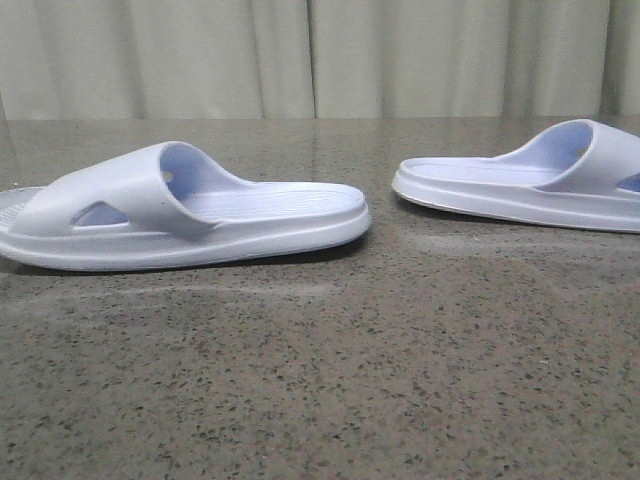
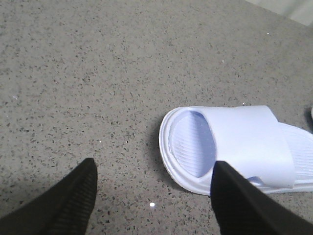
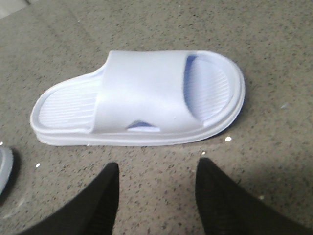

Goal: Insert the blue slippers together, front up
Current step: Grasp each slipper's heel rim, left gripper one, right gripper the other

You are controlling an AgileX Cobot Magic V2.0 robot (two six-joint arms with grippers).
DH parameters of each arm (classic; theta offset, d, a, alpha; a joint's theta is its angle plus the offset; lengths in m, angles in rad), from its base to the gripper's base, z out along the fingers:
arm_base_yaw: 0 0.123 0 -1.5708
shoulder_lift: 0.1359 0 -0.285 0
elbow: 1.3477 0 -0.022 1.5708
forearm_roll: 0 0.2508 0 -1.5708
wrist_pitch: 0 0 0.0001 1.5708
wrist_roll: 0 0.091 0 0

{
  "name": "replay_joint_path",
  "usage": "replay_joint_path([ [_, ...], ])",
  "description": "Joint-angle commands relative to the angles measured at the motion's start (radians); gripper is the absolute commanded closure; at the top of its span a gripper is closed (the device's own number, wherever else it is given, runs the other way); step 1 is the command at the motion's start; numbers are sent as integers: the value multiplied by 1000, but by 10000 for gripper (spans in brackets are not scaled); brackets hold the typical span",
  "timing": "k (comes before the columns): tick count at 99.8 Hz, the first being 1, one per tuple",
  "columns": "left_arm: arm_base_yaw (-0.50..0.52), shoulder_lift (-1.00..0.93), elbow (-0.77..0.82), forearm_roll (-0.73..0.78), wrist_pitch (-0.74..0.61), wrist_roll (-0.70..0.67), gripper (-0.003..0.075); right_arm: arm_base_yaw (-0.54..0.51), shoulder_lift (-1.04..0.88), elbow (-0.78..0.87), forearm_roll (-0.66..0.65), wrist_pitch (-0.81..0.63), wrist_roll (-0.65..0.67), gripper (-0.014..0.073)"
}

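Two pale blue slippers lie flat, soles down, on the speckled stone table, heels facing each other. The left slipper (image 1: 180, 210) shows in the left wrist view (image 2: 244, 142) with its toe end nearest my left gripper (image 2: 155, 166). That gripper is open and empty above the table, and one finger (image 2: 239, 200) overlaps the slipper's toe rim in that view. The right slipper (image 1: 530, 180) lies side-on in the right wrist view (image 3: 142, 98). My right gripper (image 3: 157, 165) is open and empty, just short of its side edge. Neither gripper shows in the front view.
The table (image 1: 330, 380) is dark speckled stone, and a pale curtain (image 1: 320, 55) hangs behind it. The heel of the left slipper (image 3: 4, 169) shows at the edge of the right wrist view. A gap of bare table (image 1: 382, 215) separates the two heels.
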Motion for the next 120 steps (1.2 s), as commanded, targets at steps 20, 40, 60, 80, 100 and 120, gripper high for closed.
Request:
replay_joint_path([
  [20, 1, 44, -35, -53, -36, 35, 307, -177, 237, -199, 10, 51, -45, 286],
  [40, 1, 76, -35, -63, -40, 63, 307, -252, 403, -303, 201, 163, -240, 286],
  [60, 1, 107, -35, -117, -42, 126, 307, -365, 545, -360, 394, 286, -421, 286],
  [80, 1, 132, -35, -203, -52, 196, 307, -387, 639, -384, 443, 336, -486, 286],
  [100, 1, 151, -38, -231, -55, 224, 307, -388, 711, -384, 528, 362, -577, 288],
  [120, 1, 174, -59, -238, -53, 237, 307, -388, 759, -385, 563, 384, -614, 458],
])
